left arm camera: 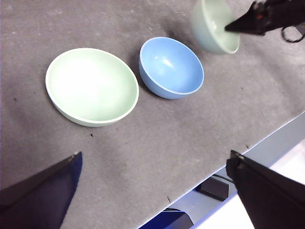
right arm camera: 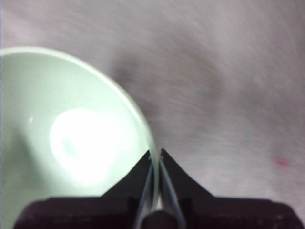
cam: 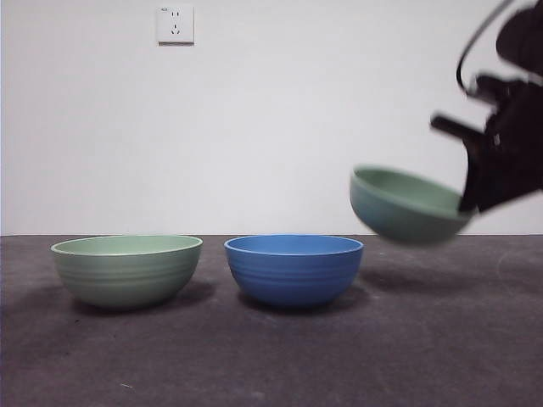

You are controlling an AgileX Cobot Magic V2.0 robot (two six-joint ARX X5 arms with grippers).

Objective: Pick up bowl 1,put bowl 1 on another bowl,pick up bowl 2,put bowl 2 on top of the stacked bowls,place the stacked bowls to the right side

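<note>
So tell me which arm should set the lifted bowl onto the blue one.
Right. Its gripper is already shut on the rim of the lifted green bowl, which hangs tilted in the air beside the blue bowl. The left gripper is open, holds nothing and sits back from the bowls.

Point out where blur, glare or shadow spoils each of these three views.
Front view: the lifted pale green round bowl and the right gripper are motion-smeared; soft shadows lie under the blue ribbed bowl. Right wrist view: the grey mat streaks with blur, and glare whitens the bowl's floor. Left wrist view: sharp, though the resting pale green bowl is washed out.
</note>
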